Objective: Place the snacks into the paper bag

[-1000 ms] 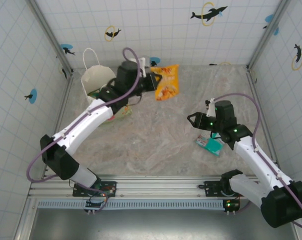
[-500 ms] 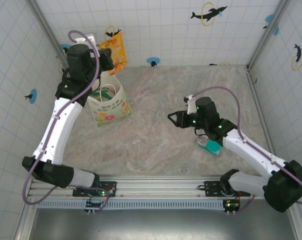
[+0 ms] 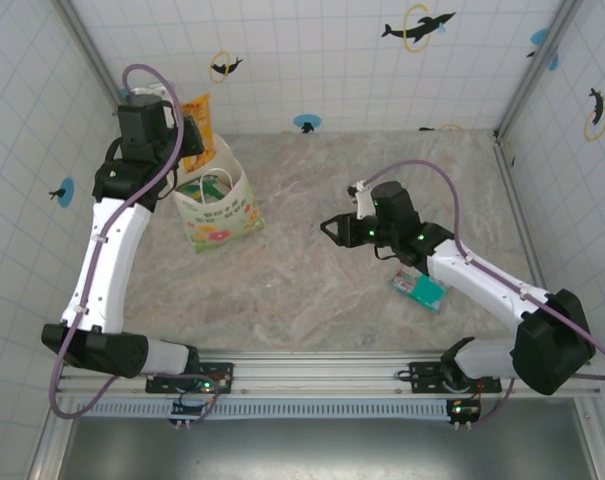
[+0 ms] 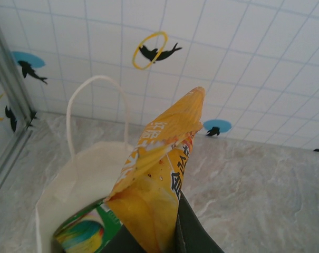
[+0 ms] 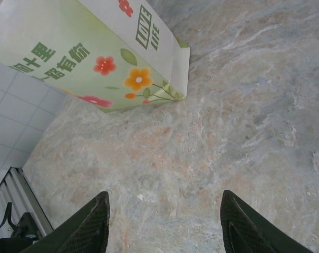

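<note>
Snack pkt (image 4: 158, 174): yellow-orange, glossy, creased

Overhead and both wrist views share the paper bag (image 3: 222, 212).

left claw (image 3: 189, 137) raised, clamped, right claw (image 3: 329, 226) spread

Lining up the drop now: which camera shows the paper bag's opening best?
Top external: it looks down into the open mouth of the paper bag, with the yellow-orange packet held near its far edge. Left wrist shows part of the rim and one handle beside that packet. Right wrist shows the printed front and a bottom corner.
</note>
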{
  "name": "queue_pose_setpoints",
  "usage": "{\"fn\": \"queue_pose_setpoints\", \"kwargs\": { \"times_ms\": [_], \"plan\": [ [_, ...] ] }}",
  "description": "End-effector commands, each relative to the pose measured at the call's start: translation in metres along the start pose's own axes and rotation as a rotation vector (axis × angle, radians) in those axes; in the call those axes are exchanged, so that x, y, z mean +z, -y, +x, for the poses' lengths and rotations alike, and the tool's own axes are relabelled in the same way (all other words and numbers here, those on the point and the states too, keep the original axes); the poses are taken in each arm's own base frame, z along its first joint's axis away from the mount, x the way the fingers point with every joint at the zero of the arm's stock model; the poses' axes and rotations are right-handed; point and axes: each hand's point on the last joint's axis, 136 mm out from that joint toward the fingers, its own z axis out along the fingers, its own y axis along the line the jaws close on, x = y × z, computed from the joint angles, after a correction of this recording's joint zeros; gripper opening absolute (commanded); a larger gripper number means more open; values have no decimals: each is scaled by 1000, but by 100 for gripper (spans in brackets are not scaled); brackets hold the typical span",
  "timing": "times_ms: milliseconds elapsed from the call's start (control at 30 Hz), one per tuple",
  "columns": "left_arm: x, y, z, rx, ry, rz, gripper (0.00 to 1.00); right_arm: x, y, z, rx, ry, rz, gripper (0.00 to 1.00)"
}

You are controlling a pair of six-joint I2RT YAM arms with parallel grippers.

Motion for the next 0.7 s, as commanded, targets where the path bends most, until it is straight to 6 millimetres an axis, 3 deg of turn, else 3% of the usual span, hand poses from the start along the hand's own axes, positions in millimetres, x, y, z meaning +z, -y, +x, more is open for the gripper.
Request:
{"fn": "queue_pose_setpoints", "kwargs": {
  "times_ms": [0,167,233,300,667],
  "plan": [
    [0,-17,21,38,-65,-65,5,-2,-13,-18,-33,32,-22,57],
    [8,-21,28,41,-93,-83,10,-2,-13,-17,-36,24,-14,57],
    [9,-23,27,42,-91,-100,37,-3,-12,-17,-34,26,-8,57],
    [8,-24,22,43,-72,-108,51,-3,-10,-16,-30,23,0,58],
    [10,19,-17,11,-7,109,53,-4,3,-16,19,-2,53,59]
  ]
}}
